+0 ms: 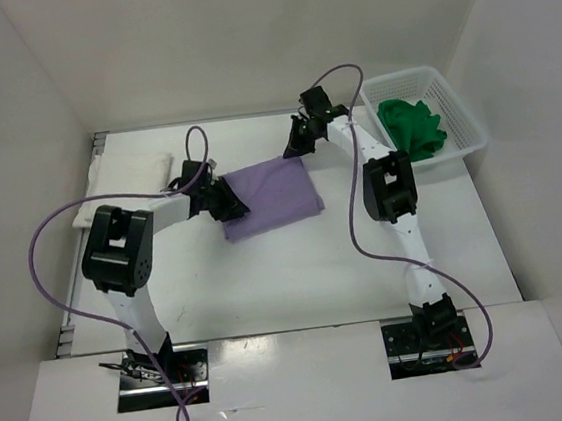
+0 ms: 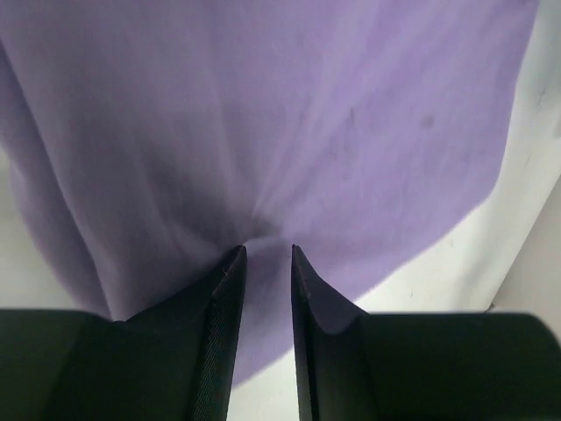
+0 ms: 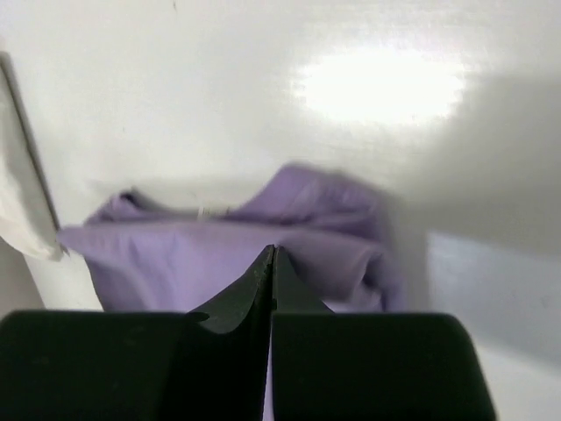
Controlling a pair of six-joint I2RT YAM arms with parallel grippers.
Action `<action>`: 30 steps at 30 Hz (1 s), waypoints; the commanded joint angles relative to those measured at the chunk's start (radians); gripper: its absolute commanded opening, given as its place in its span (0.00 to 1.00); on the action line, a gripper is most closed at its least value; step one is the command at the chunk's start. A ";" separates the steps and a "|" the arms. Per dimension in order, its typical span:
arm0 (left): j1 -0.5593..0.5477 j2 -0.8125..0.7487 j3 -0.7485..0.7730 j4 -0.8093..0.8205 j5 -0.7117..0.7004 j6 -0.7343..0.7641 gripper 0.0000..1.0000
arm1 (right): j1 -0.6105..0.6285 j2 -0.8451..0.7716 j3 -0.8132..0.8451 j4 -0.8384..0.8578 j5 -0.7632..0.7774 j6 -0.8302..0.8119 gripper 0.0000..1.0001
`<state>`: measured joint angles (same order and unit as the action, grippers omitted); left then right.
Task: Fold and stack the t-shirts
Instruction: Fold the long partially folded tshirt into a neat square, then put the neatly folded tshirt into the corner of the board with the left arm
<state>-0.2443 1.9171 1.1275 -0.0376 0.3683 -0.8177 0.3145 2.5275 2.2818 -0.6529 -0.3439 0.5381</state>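
1. One shirt of three looks finished. The white shirt [image 1: 134, 174] lies flat, apparently folded, by the far left edge of the table [image 1: 297, 269].
2. The purple shirt [image 1: 272, 196] lies mid-table as a rough rectangle, well apart from the white one, so I judge there is no stack yet.
3. The green shirt [image 1: 413, 126] sits crumpled in the basket [image 1: 462, 111] at the far right corner, and its folding has not begun.
4. My left claw [image 2: 265, 253] is at the purple shirt's left edge. Its jaws stand a little apart, with the tips right at a pucker in the cloth, and I see nothing clamped between them.
5. My right claw [image 3: 272, 252] is at the same shirt's far right corner, jaws pressed together. The cloth spreads just beyond the tips, but I cannot tell whether a corner is pinched.
6. By my reckoning, what is left is to finish the purple fold, set it on the white shirt, then fetch and fold the green one.
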 commanded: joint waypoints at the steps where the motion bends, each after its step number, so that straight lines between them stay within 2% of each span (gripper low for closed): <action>1: -0.004 -0.113 -0.099 0.002 -0.005 0.020 0.35 | -0.003 0.117 0.143 -0.036 -0.061 0.037 0.00; 5: -0.004 -0.219 -0.195 -0.019 -0.005 0.020 0.40 | -0.003 0.171 0.200 -0.090 -0.061 0.049 0.00; 6: -0.004 -0.246 -0.204 -0.019 -0.005 0.006 0.50 | -0.003 0.171 0.190 -0.090 -0.061 0.049 0.00; 8: -0.004 -0.329 -0.204 -0.019 -0.023 -0.009 0.61 | -0.003 0.116 0.176 -0.055 -0.061 0.049 0.00; 11: 0.019 -0.395 -0.193 -0.019 -0.068 -0.020 0.67 | 0.006 0.048 0.188 -0.054 -0.038 0.049 0.00; 12: 0.034 -0.395 -0.193 -0.019 -0.068 -0.020 0.67 | 0.006 0.033 0.209 -0.069 -0.038 0.049 0.03; 15: 0.097 -0.380 -0.212 -0.019 -0.089 -0.011 0.67 | 0.006 -0.044 0.228 -0.103 -0.006 0.022 0.24; 16: 0.109 -0.359 -0.212 -0.019 -0.103 0.001 0.67 | 0.006 -0.068 0.216 -0.103 -0.006 -0.002 0.37; 19: 0.142 -0.295 -0.224 0.001 -0.097 0.011 0.68 | 0.006 -0.208 0.081 -0.068 -0.006 -0.015 0.52; 20: 0.152 -0.276 -0.215 0.011 -0.086 0.023 0.70 | 0.006 -0.257 -0.046 -0.039 -0.006 -0.015 0.54; 21: 0.152 -0.238 -0.215 0.011 -0.086 0.023 0.70 | 0.006 -0.357 -0.111 0.023 0.003 -0.015 0.55; 24: 0.152 -0.167 -0.193 0.048 -0.045 0.023 0.70 | 0.006 -0.528 -0.328 0.094 -0.006 -0.006 0.58; 30: 0.122 0.017 -0.092 0.113 0.030 0.032 0.70 | 0.006 -0.749 -0.629 0.186 -0.030 0.025 0.59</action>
<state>-0.0967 1.8332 0.9951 0.0292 0.3687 -0.8162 0.3122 1.8317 1.7592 -0.5446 -0.3637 0.5564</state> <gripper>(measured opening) 0.694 0.588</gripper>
